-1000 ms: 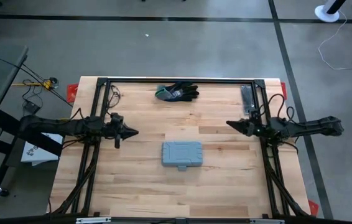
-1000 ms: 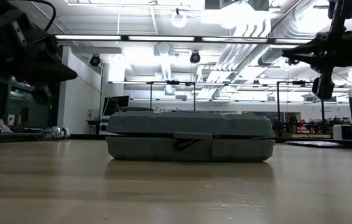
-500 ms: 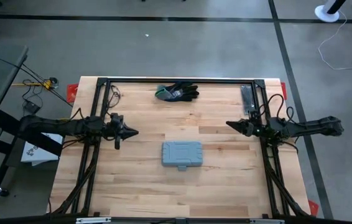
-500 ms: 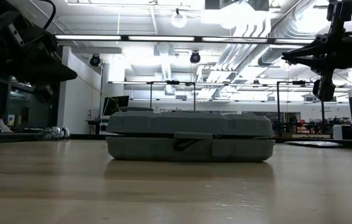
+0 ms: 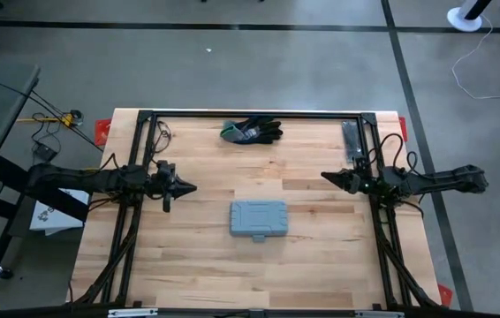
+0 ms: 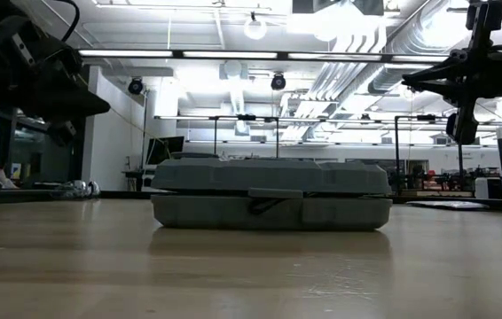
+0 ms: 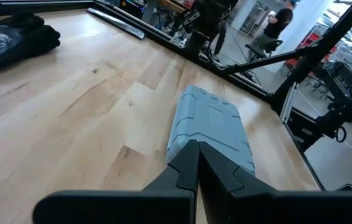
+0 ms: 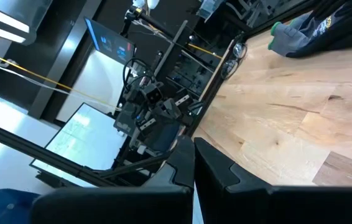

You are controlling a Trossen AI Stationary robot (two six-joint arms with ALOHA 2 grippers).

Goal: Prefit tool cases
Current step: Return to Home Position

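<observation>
**Both arms held level, closed case lying between them**

The left arm reaches in from the 9 o'clock edge of the worktop (image 5: 197, 265), stretched out almost horizontally. Its left tool (image 5: 190, 187) points toward 3 o'clock and hangs above the wood, touching nothing. In the left wrist view its two dark fingers (image 7: 185, 165) are pressed together with only a thin seam between them, gripping nothing.

The right arm mirrors it from the 3 o'clock edge, also stretched out flat, with the right tool (image 5: 327, 176) pointing toward 9 o'clock. Its fingers (image 8: 182, 158) are likewise drawn together and empty. The two tips face each other across the middle of the worktop, well apart.

The tool case (image 5: 259, 219) lies flat on the worktop just toward 6 o'clock from the centre. It sits between the two tools and a little nearer 6 o'clock than the line joining them, apart from both. It is grey-blue and rectangular with rounded corners, and its long sides run from 9 to 3 o'clock. The lid is down, showing raised moulded panels. In the low view the seam between lid and base runs level, and a latch tab sits in the middle of the wall facing 6 o'clock.

Black-and-green gloves (image 5: 252, 131) lie near the 12 o'clock edge. A narrow dark flat bar (image 5: 349, 141) lies toward 2 o'clock.
</observation>
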